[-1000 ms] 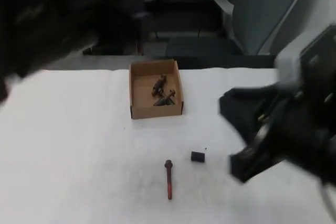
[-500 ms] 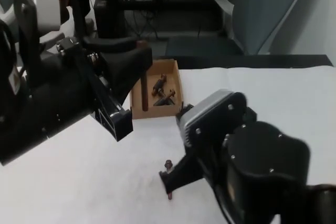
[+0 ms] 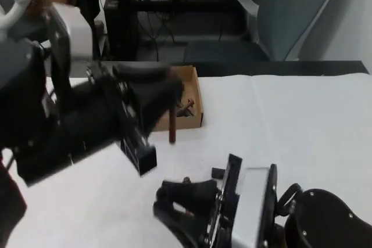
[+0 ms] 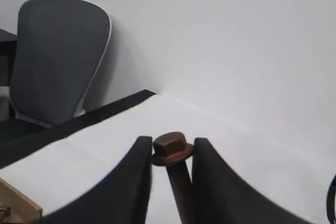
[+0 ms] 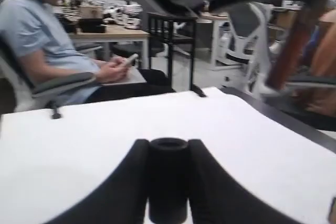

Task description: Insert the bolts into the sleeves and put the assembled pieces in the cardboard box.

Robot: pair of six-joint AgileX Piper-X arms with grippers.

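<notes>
Hanging over the white bench, left tool clamps a bolt, right tool a sleeve, a grey chair behind.

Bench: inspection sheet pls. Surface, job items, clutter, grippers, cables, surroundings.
Surface: bench under a white cover.
Job's things: bolt in the left gripper; sleeve in the right gripper; box at the far side, dark pieces inside.
Clutter: nothing seen.
Grippers: left shut on bolt, above the bench near the box; right shut on sleeve, at the near edge.
Cables: loose cables on the floor behind the bench.
Surroundings: chair behind the bench.
</notes>
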